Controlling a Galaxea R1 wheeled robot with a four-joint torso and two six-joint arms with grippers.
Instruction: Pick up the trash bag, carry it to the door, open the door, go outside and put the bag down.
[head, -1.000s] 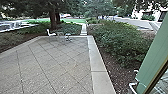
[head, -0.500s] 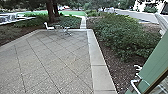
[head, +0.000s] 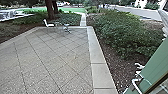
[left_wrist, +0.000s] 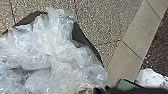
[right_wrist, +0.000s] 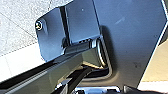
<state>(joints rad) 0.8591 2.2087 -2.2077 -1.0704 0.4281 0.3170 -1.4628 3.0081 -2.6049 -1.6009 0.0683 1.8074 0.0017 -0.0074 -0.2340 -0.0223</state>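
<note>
The clear plastic trash bag (left_wrist: 55, 47), crumpled and full, is close in front of the left wrist camera. Its folds gather toward my left gripper (left_wrist: 95, 90), which is shut on it. At the right of the head view leans a green door or frame panel (head: 152, 66) with glass beside its dark edge. A white bent bar (head: 136, 86) stands by the panel's foot. How my right gripper stands cannot be made out.
A paved patio (head: 50, 62) lies ahead, bordered by a pale concrete curb (head: 96, 55). Beyond the curb are dark mulch and a broad green bush (head: 120, 35). A white chair (head: 48, 24) and a small table (head: 66, 27) stand at the patio's far edge.
The head camera has tipped downward, bringing patio, bush and chair higher in its view. More of the white bent bar shows beside the green panel.
</note>
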